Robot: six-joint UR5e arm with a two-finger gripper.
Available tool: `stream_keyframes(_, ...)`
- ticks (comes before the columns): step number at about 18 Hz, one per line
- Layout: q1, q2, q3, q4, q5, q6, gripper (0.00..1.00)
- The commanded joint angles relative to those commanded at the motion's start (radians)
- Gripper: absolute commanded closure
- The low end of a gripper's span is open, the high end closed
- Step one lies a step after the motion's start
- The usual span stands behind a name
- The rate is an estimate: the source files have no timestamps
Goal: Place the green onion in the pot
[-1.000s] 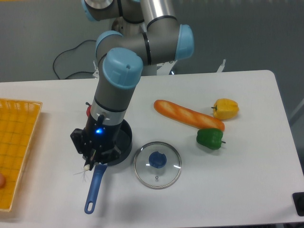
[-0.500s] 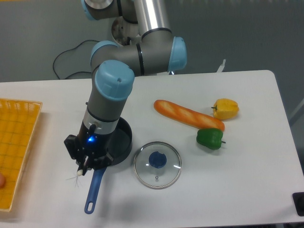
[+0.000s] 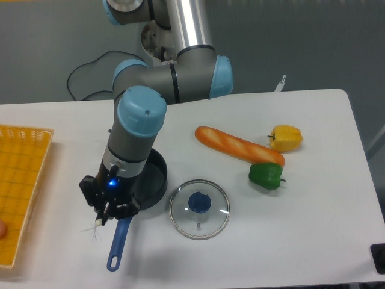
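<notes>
One green onion [image 3: 97, 224] pinched in jaws — white rooty end pokes out below, left of pot [image 3: 151, 180] handle.

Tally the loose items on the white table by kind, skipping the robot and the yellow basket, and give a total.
Bell peppers: 3, a yellow pepper, a green pepper and a red pepper mostly hidden behind the arm
Bread loaf: 1
Green onion: 1, only its white root end shows
Pot: 1
Glass lid: 1
Total: 7

Robotics lab, UR5e arm [image 3: 180, 60], white table [image 3: 313, 229], grey wall [image 3: 301, 42]
</notes>
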Motion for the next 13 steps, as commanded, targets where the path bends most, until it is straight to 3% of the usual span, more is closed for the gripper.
stream_keyframes(13,-0.005,-0.023,0.006,0.002,0.0,0.006,0.97)
